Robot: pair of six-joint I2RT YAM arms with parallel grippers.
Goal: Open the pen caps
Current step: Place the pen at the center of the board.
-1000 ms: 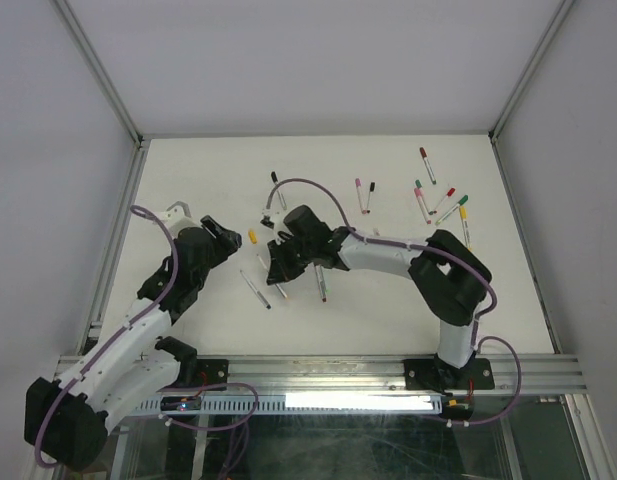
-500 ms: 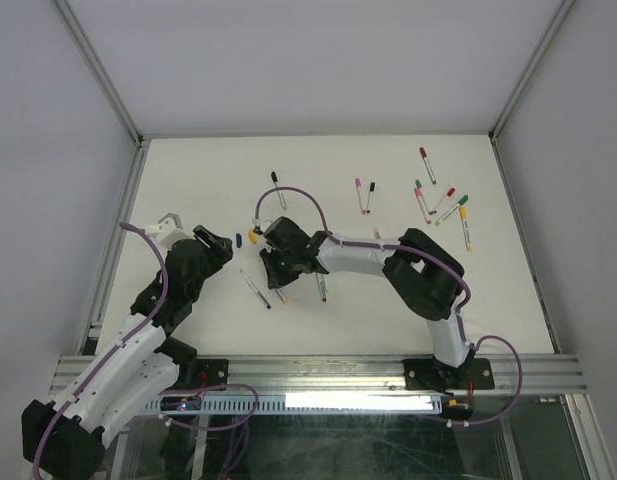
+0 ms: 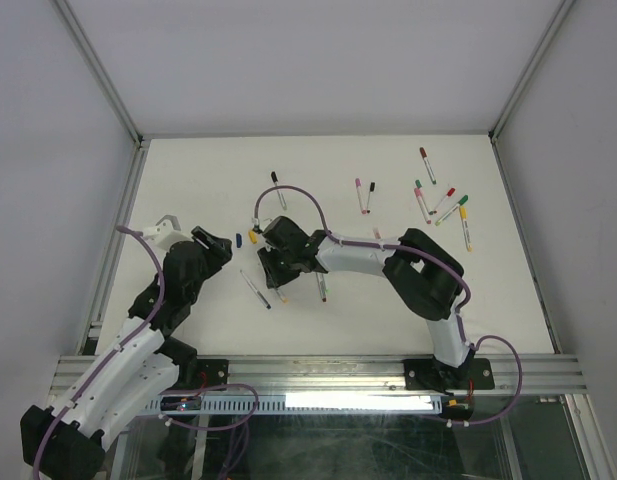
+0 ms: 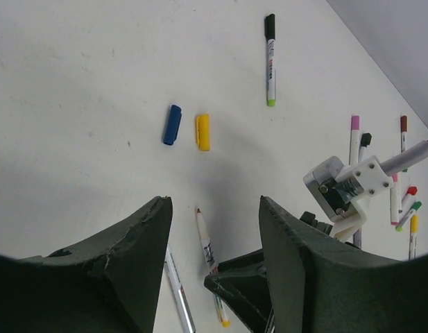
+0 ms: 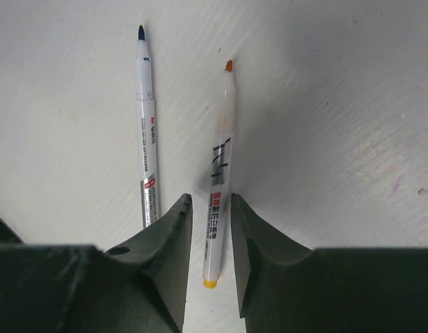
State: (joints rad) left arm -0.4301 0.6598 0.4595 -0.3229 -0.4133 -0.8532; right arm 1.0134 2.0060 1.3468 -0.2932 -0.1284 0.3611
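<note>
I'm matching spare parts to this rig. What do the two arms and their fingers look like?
The left arm and right arm have white link shells, black joint housings and black bases on an aluminium rail. A purple cable runs along each. Their fingers are dark, matte, wedge-shaped, with flat inner faces.

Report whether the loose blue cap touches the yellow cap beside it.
Apart. The left wrist view shows the blue cap and the yellow cap lying side by side with a bare strip of table between them.
</note>
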